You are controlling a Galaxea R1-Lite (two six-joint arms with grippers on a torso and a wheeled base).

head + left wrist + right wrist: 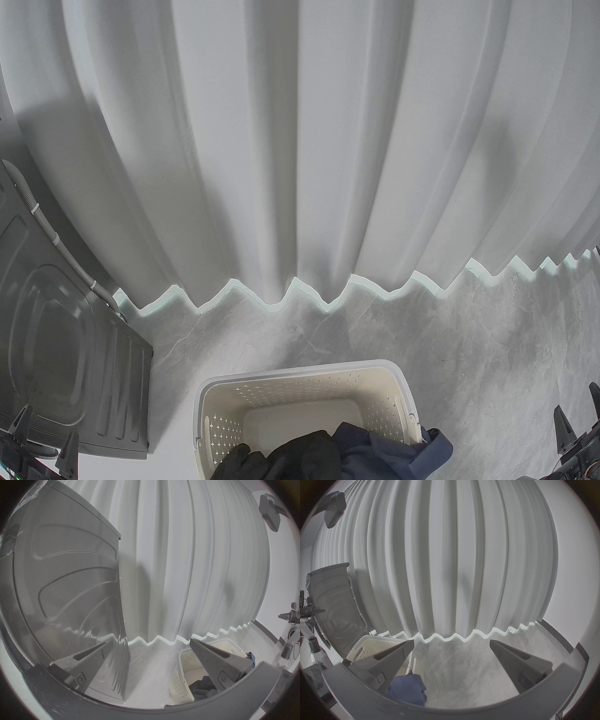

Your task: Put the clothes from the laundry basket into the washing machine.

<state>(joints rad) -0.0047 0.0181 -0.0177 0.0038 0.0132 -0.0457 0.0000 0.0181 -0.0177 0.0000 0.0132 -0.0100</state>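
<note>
A cream perforated laundry basket stands on the floor just in front of me. It holds a black garment and a blue garment whose edge hangs over the right rim. The grey washing machine stands to the left with its ribbed panel toward me; its door is hidden. My left gripper hovers open and empty to the left of the basket, in front of the machine. My right gripper hovers open and empty to the right of the basket. The right wrist view has the blue garment below its near finger.
A white pleated curtain closes off the back, reaching the grey marbled floor. A grey ribbed hose runs down the washing machine's panel. Open floor lies beyond the basket and to its right.
</note>
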